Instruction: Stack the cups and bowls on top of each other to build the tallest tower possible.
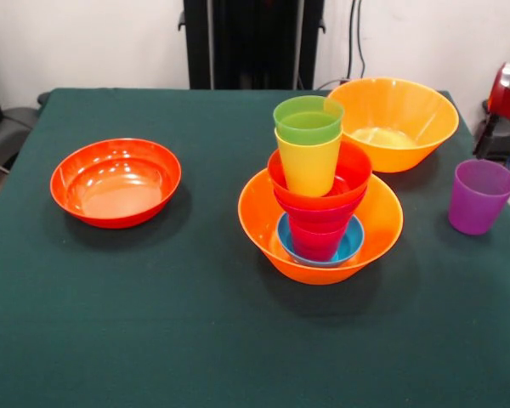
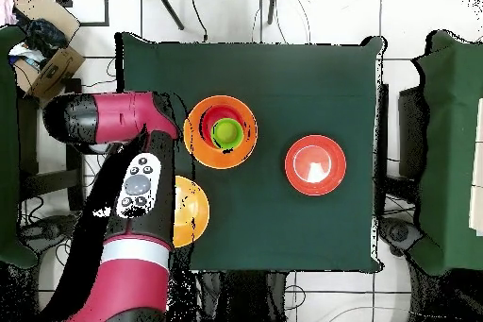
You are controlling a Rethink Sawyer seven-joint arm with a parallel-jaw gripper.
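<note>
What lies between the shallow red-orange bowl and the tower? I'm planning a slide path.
Nothing: in the front view only bare green tablecloth separates the shallow red-orange bowl from the tower. The overhead view agrees.

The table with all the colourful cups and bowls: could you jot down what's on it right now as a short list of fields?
tower: large orange bowl holding a blue bowl, crimson-pink cup, magenta bowl, red-orange bowl, yellow cup, with the green cup on top
purple cup: standing alone, upright, apart from the tower
second orange bowl: empty, behind the tower
shallow red-orange bowl: empty, off to one side
robot arm: reaching over the edge of the table in the overhead view
tool: partly visible at the right edge of the front view
</note>
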